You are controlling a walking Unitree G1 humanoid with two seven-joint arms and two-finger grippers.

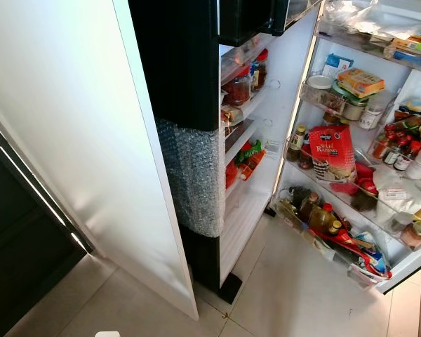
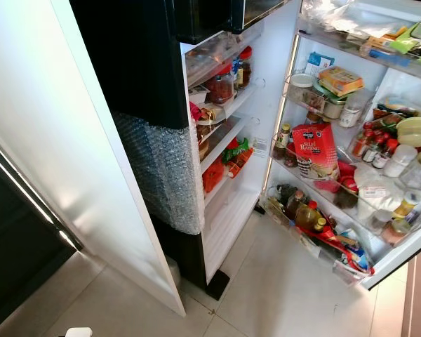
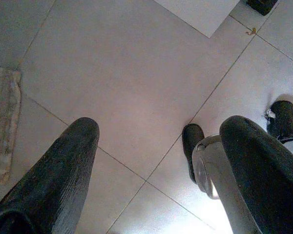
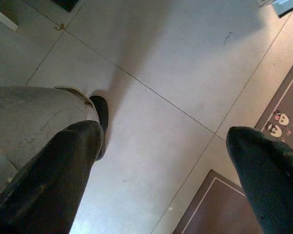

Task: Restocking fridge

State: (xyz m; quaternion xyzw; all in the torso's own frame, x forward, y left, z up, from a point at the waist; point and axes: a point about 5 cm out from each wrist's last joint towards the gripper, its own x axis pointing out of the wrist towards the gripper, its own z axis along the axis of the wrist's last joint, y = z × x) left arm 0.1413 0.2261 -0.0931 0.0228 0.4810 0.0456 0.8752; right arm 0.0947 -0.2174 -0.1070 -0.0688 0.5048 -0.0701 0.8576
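A black fridge (image 1: 175, 63) stands open ahead of me, its side wrapped in bubble wrap (image 1: 193, 175). Its inner shelves (image 1: 242, 130) hold jars and red packets. The open door (image 1: 351, 175) on the right carries racks crowded with bottles, jars and a red flour bag (image 1: 332, 153). My left gripper (image 3: 161, 161) hangs open over the tiled floor, nothing between its fingers. My right gripper (image 4: 171, 170) is also open and empty above the floor.
A white panel (image 1: 77, 140) leans across the left, with a dark cabinet (image 1: 21, 239) behind it. Pale floor tiles (image 1: 295, 295) lie in front of the fridge. A brown mat (image 4: 224, 204) lies near my right side, a pale rug (image 3: 2, 122) near my left.
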